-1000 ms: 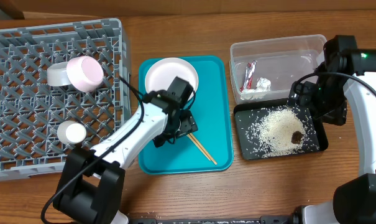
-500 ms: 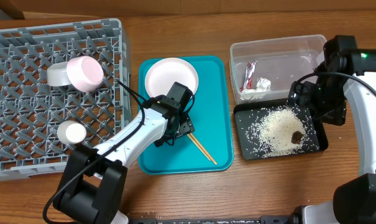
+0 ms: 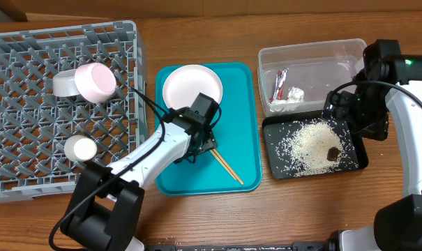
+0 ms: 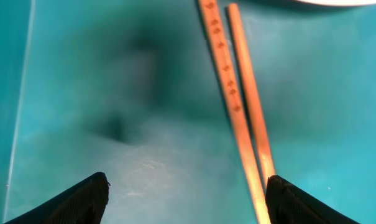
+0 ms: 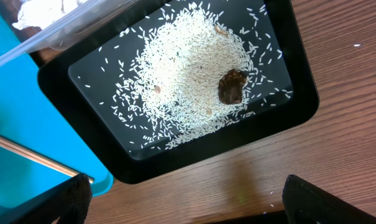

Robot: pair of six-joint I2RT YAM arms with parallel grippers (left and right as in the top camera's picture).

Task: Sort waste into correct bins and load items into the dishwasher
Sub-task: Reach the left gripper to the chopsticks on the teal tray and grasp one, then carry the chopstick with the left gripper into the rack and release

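Observation:
My left gripper [image 3: 205,141] is open just above the teal tray [image 3: 245,118], its fingertips [image 4: 184,199] straddling the wooden chopsticks [image 4: 237,106], which lie against the right finger; they also show in the overhead view [image 3: 228,168]. The white plate [image 3: 192,86] sits at the tray's far end. The pink bowl [image 3: 95,81], a pale bowl [image 3: 63,84] and the white cup [image 3: 80,148] are in the grey dish rack [image 3: 29,181]. The clear tub [image 3: 336,52] holds the wrapper [image 3: 280,82] and napkin [image 3: 291,94]. The black tray [image 5: 299,106] holds rice [image 5: 188,87] and the brown scrap [image 5: 233,86]. My right gripper [image 5: 184,202] is open and empty over its near edge.
Bare wooden table [image 5: 337,149] lies around the black tray, with a few stray rice grains near the front edge. The right arm [image 3: 413,132] stands beside the clear tub.
My left gripper has shifted slightly right and down over the tray, closer to the chopsticks. The right arm has not moved.

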